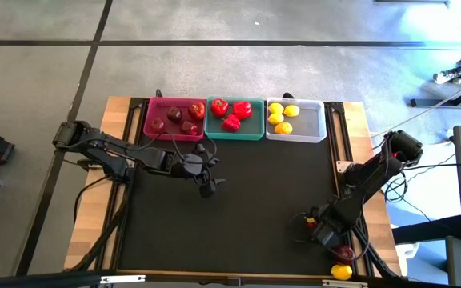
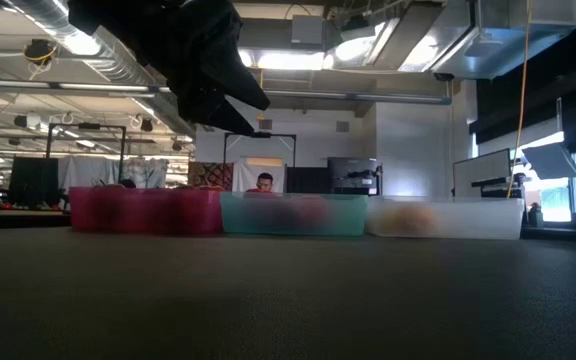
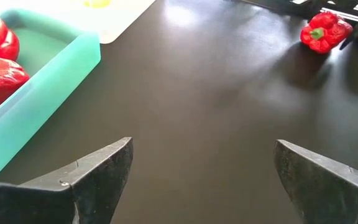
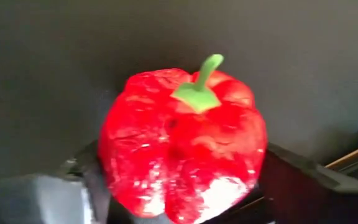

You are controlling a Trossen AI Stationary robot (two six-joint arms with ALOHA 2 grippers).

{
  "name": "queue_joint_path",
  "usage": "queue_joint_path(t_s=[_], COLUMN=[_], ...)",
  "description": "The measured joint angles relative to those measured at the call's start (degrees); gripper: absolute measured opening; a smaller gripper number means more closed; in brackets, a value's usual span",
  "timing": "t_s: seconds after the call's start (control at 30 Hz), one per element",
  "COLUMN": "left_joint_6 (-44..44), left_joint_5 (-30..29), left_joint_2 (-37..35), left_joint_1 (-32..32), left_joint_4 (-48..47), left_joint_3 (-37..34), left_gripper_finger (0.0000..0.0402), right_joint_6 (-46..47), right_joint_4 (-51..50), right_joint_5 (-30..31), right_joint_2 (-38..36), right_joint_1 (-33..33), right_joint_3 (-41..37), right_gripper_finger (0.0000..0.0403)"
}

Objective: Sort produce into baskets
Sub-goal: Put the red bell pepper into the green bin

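At the near right corner of the surface point(image 1: 254, 208), a lemon point(image 1: 341, 272) lies right at the edge. Just beside it, the right gripper point(image 4: 185, 186) has a red bell pepper point(image 4: 182, 143) between its jaws, and they clamp it. Beyond that we find a broad bare stretch of dark mat, over which the left gripper point(image 1: 210, 170) hangs with jaws released and nothing between them. Along the far edge, the pink basket point(image 1: 174, 138) of apples, the teal basket point(image 1: 234, 136) of peppers and the white basket point(image 1: 310, 120) of lemons stand side by side.
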Motion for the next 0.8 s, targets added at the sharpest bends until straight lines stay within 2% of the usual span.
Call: queue_joint_path(t_s=[0.2, 0.3, 0.47, 0.6, 0.8], left_joint_6=[-0.2, -0.6, -0.7, 0.1, 0.3], left_joint_5=[0.0, 0.0, 0.0, 0.0, 0.0], left_joint_2=[0.0, 0.0, 0.0, 0.0, 0.0], left_joint_1=[0.0, 0.0, 0.0, 0.0, -0.1], left_joint_4=[0.0, 0.0, 0.3, 1.4, 3.9], left_joint_3=[0.0, 0.0, 0.0, 0.0, 0.0], left_gripper_finger=[0.0381, 0.0381, 0.0381, 0.0381, 0.0381], right_joint_6=[-3.3, -5.7, -10.9, -17.3, -27.8], right_joint_4=[-0.3, -0.2, 0.1, 0.5, 12.1], right_joint_5=[1.5, 1.8, 8.6, 17.3, 31.2], right_joint_2=[-0.1, -0.2, -0.3, -0.4, -0.4], right_joint_1=[-0.5, -1.4, -3.7, -6.5, -11.2], right_joint_3=[0.1, 0.2, 2.1, 4.6, 4.7], right_gripper_finger=[0.0188, 0.0151, 0.0158, 0.0171, 0.0169])
